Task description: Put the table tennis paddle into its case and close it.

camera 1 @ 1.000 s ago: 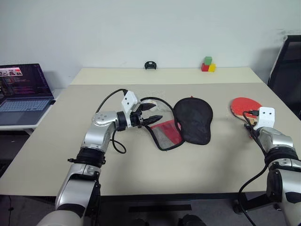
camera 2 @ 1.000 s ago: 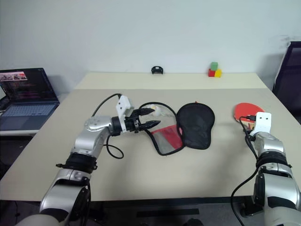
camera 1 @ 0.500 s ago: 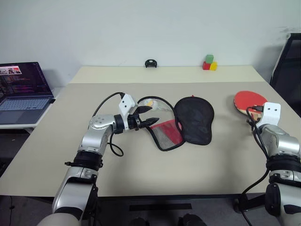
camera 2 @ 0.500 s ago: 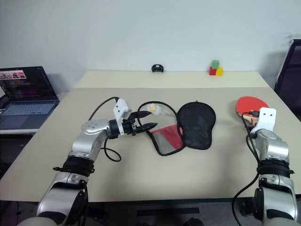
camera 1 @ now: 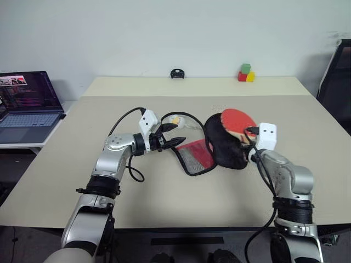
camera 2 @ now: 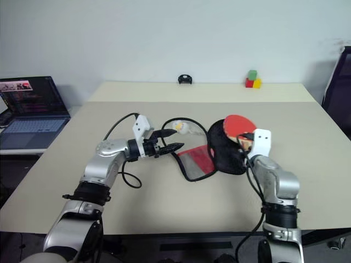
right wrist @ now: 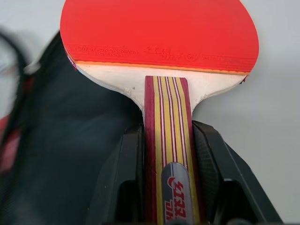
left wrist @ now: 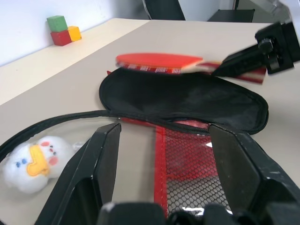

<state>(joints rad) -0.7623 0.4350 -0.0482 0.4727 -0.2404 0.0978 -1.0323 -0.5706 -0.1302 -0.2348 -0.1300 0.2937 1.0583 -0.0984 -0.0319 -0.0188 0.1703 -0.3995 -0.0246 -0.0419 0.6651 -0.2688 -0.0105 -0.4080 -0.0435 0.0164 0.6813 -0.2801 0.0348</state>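
Since the earlier frames the right gripper (right wrist: 166, 154) has carried the table tennis paddle (camera 1: 239, 121) leftward from the right side of the table (camera 1: 164, 192) to a spot over the case (camera 1: 226, 143); left arm unchanged over the same interval.

Right pincer clamped on the wooden handle, fingers (right wrist: 126, 164) pressed against both sides of it; red face pointing away from the gripper, raised above the black flap of the case, not yet inside.

Left gripper (camera 1: 174, 135) hovers just left of the case, jaws apart, holding nothing; its tips sit close to the zipper edge and the red mesh side, contact cannot be told.

Case lies unzipped and spread near the table's middle: black half to the right, red mesh half to the left, zipper loop curving to the far side around a small plush toy (left wrist: 29, 161).

Progress, judged: paddle picked up and brought to the case, done; insertion between the halves, folding shut and zipping all remain; roughly a third along.
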